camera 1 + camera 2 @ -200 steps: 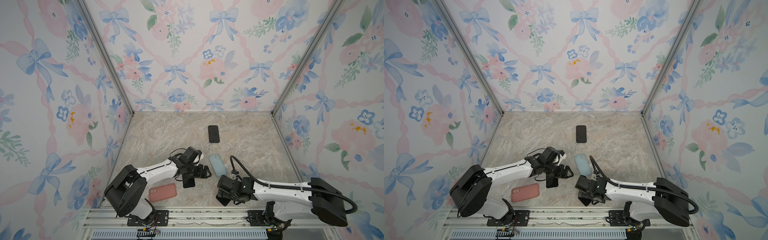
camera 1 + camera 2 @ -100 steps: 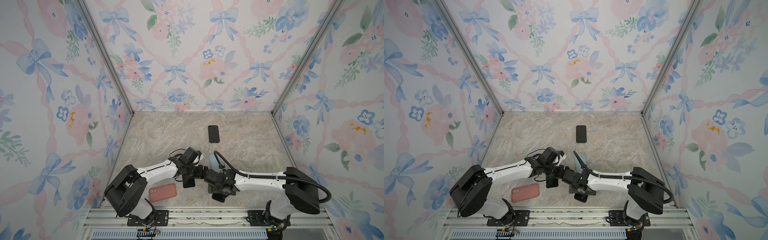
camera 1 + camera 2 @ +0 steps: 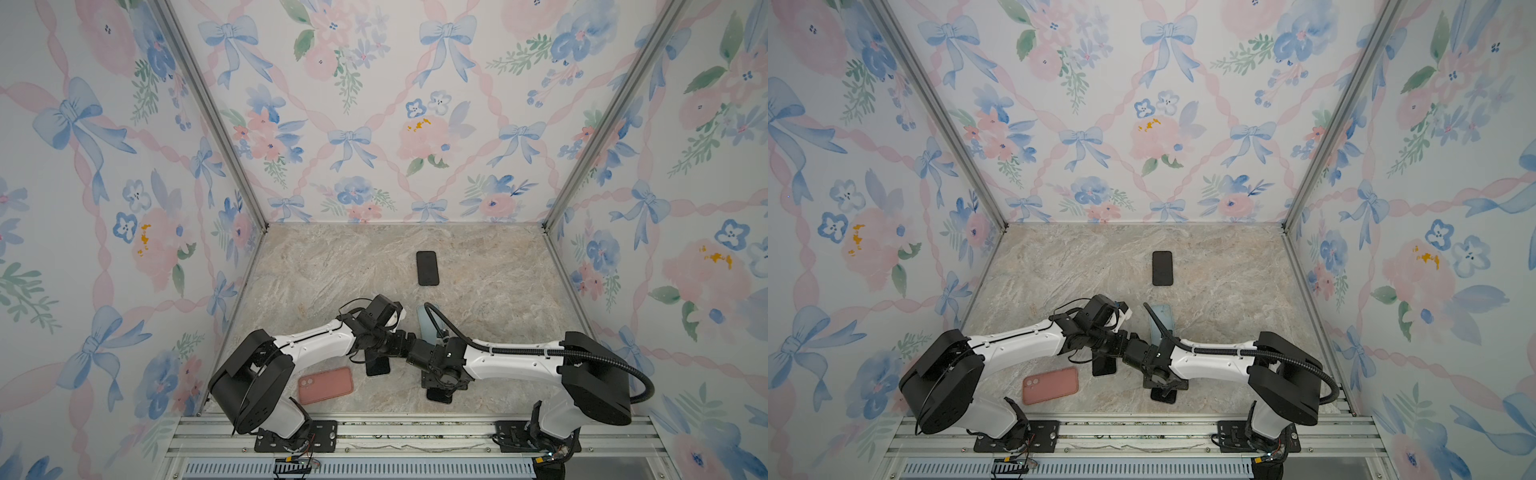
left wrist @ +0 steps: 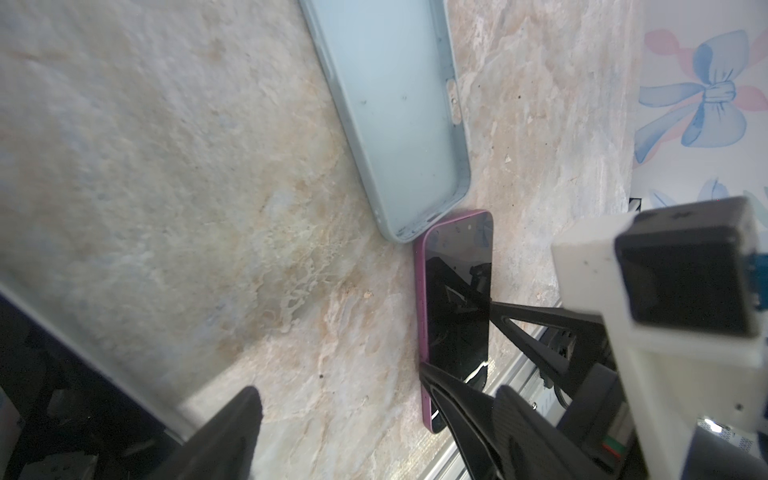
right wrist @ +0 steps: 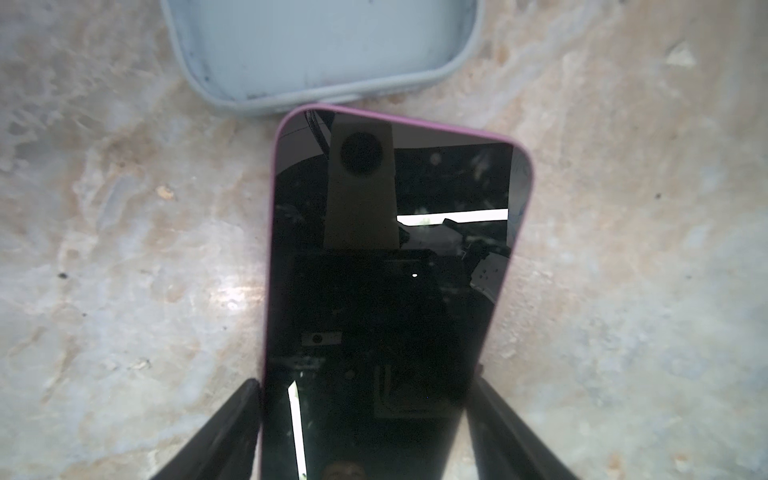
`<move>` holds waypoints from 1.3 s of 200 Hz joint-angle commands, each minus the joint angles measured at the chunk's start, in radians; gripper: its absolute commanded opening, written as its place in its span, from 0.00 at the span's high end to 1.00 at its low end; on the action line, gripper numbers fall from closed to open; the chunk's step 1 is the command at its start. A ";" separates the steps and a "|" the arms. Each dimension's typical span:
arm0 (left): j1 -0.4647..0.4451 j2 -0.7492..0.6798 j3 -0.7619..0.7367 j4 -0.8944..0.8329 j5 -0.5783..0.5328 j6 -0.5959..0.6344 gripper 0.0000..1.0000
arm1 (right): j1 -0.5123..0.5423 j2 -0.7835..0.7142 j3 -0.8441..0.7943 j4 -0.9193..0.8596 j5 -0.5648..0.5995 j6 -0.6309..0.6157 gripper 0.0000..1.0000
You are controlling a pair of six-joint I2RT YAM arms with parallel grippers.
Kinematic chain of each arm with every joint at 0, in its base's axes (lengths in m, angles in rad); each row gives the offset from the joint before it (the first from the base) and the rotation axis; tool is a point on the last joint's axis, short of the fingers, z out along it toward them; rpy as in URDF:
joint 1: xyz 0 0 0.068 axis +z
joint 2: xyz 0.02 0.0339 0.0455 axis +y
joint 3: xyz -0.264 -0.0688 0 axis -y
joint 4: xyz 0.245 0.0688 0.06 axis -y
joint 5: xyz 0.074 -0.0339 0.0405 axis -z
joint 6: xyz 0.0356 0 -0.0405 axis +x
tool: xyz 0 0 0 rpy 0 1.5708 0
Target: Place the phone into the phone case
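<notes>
The phone (image 5: 386, 270), dark screen up with a purple rim, lies flat near the table's front (image 3: 439, 397) (image 3: 1165, 397). Its far end almost touches the empty light blue phone case (image 5: 320, 45) (image 3: 424, 322) (image 4: 399, 104). My right gripper (image 5: 363, 382) (image 3: 442, 380) straddles the phone's middle, one finger against each long edge. My left gripper (image 4: 382, 440) (image 3: 397, 344) hovers just left of it, its jaws wide apart over bare table, holding nothing. The left wrist view also catches the phone (image 4: 457, 282) and the right fingers (image 4: 532, 328) on it.
A salmon-pink case (image 3: 326, 384) lies at the front left. A dark phone (image 3: 377, 366) lies under my left wrist. A black phone (image 3: 427, 268) rests farther back in the middle. The aluminium rail (image 3: 374, 428) runs along the front edge. The two wrists nearly touch.
The right arm swung inward toward the left arm and its gripper narrowed around the purple-rimmed phone. The left arm stayed where it was.
</notes>
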 commanded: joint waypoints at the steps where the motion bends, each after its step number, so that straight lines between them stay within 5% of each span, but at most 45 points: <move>1: 0.008 -0.015 -0.011 0.004 -0.011 -0.001 0.12 | -0.018 -0.008 -0.037 0.005 -0.003 -0.010 0.30; 84: 0.017 0.001 -0.075 0.093 0.032 -0.042 0.12 | 0.012 -0.043 -0.096 0.053 0.001 -0.073 0.40; 181: 0.034 0.061 -0.071 0.217 0.164 -0.084 0.12 | 0.004 -0.008 -0.059 0.017 0.043 -0.360 0.43; 260: 0.048 0.067 -0.079 0.217 0.161 -0.086 0.12 | -0.001 -0.052 -0.036 -0.011 0.049 -0.370 0.26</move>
